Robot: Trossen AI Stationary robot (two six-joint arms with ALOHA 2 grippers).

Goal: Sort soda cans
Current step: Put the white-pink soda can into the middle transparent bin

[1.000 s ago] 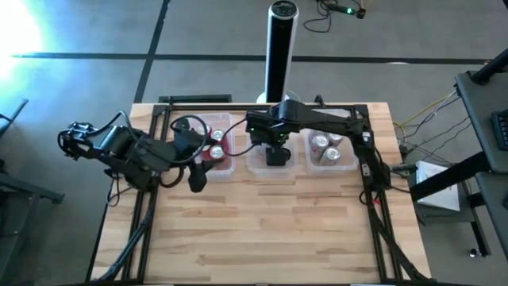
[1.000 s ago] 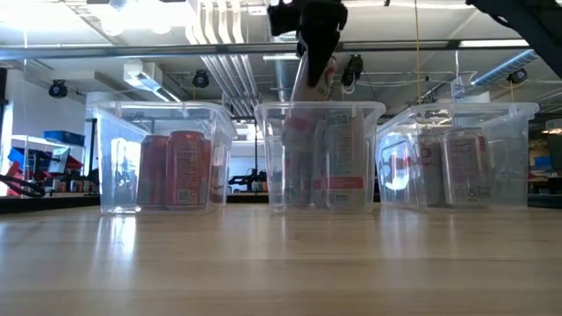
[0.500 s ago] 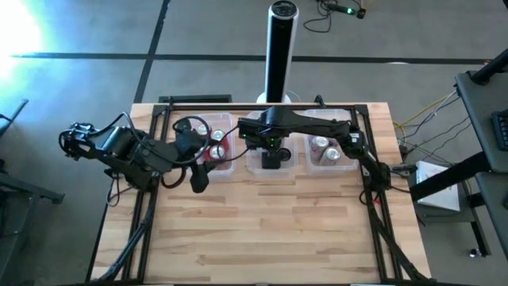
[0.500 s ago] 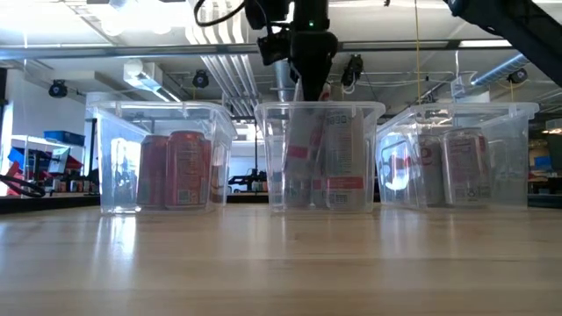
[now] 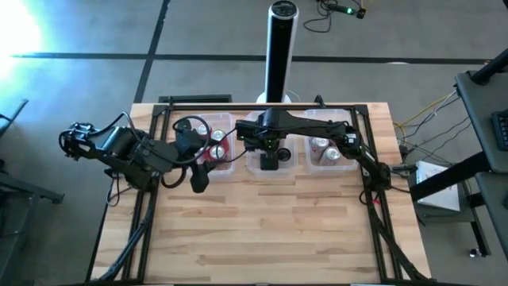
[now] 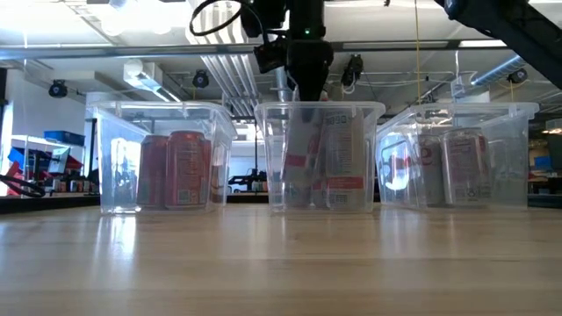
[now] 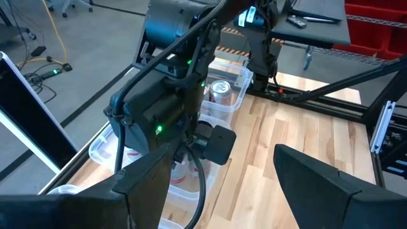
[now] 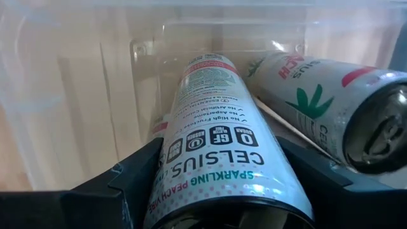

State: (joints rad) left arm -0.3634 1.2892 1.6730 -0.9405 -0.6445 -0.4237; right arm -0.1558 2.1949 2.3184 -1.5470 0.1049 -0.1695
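My right hand (image 8: 222, 191) grips a white Celsius can (image 8: 219, 146) tilted in the middle tub (image 6: 320, 110); released now, it may topple against its neighbour (image 8: 331, 108).

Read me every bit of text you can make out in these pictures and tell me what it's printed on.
"CELSIUS", "SPARKLING PEACH", "0 SUGAR", "GF", "NON GMO", "No High Fructose": white can held by the right gripper inside the middle tub.
Second can beside it: lettering only partly legible.
Red cans in the low view: print too small to read.
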